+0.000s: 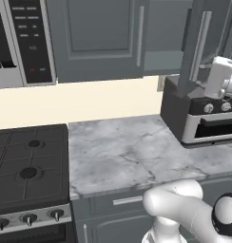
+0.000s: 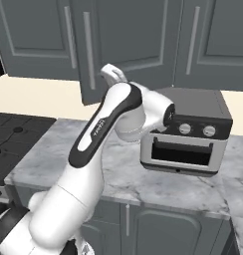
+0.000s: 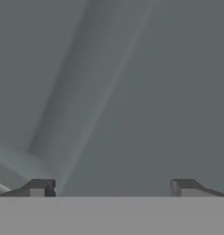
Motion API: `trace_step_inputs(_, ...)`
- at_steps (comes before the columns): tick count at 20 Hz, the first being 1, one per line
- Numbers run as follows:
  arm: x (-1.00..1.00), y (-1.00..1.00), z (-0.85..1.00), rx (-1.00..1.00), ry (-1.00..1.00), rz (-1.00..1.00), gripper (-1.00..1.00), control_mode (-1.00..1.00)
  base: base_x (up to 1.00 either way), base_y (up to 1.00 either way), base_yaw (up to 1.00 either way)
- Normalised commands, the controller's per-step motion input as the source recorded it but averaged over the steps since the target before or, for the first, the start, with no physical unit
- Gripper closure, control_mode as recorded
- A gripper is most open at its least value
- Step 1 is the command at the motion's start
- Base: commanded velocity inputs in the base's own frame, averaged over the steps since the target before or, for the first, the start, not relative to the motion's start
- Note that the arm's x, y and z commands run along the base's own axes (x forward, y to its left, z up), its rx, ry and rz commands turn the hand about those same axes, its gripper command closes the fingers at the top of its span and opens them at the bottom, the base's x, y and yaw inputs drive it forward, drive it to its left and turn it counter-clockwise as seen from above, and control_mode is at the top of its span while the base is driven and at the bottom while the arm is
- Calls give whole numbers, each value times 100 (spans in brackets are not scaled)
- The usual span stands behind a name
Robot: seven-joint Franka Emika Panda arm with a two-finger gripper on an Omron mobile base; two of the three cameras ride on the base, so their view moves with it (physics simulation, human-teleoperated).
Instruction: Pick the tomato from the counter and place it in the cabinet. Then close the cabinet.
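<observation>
The cabinet (image 1: 99, 38) hangs above the counter (image 1: 122, 152). Its left door is shut, and its right door (image 1: 203, 42) stands swung out, showing the grey inner shelf (image 1: 163, 61). The tomato is out of view. In the hand view my gripper (image 3: 111, 186) is open, its fingertips (image 3: 40, 187) wide apart with nothing between them, facing a grey door panel (image 3: 132, 92) at very close range. In the right base view my hand sits against the swung-out door (image 2: 133, 45), near its lower edge.
A black-and-silver toaster oven (image 1: 203, 123) stands on the counter at the right, just below the open door. The black stovetop (image 1: 27, 166) lies to the left, with the microwave (image 1: 18, 38) above it. Dark grey drawers (image 1: 118, 209) run under the counter.
</observation>
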Motion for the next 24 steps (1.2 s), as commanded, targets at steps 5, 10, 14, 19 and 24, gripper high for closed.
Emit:
trace_step_inputs(5,73,56,0,-9,0,-30,-100,-100,0,0,0)
trace_step_inputs(10,99,42,0,-6,1,-42,-100,-100,0,0,0)
trace_step_inputs(14,74,24,0,-1,0,-40,-100,-100,0,0,0)
trace_step_inputs(19,62,0,2,0,1,-31,-100,-100,0,0,0)
trace_step_inputs(24,59,0,2,0,2,-26,-100,-100,0,0,0)
